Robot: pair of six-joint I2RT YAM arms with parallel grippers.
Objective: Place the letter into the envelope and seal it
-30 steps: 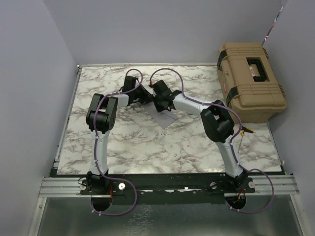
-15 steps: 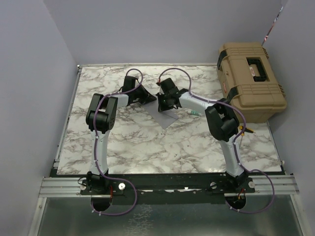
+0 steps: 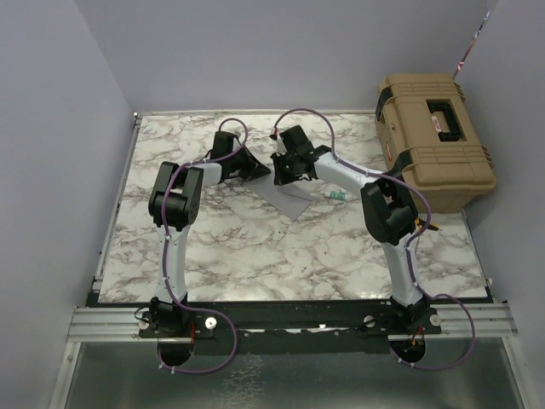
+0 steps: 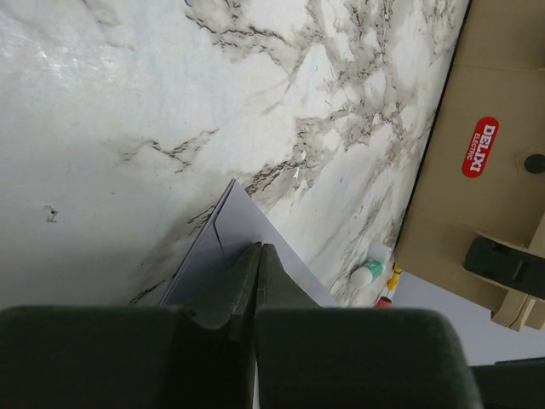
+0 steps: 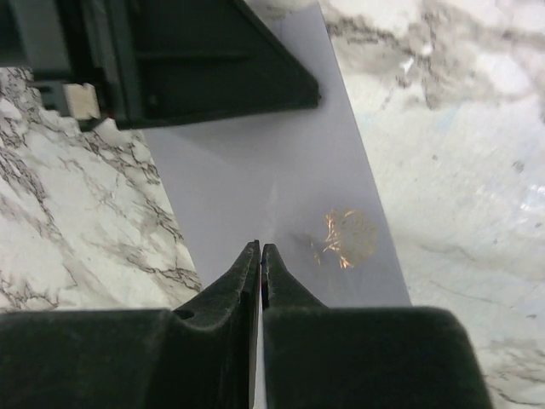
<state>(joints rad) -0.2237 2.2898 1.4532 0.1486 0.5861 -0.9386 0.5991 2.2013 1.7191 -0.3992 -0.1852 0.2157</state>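
one envelope (image 5: 255, 179) lies mid-frame; the left gripper (image 4: 258, 249), clenched, rests its tips on it; the right gripper (image 5: 260, 247) seems clenched, empty, over it.

We see two slim robot limbs, the left arm (image 3: 173, 247) and the right arm (image 3: 397, 264), built of pale white links with bulky black joint housings. A looping purple cable (image 3: 294, 115) runs along each. Their black bases (image 3: 170, 317) are bolted to a ribbed aluminium rail (image 3: 289, 322). The left pincer (image 4: 259, 249) and right pincer (image 5: 260, 247) each show two dark matt fingers tapering to thin tips.
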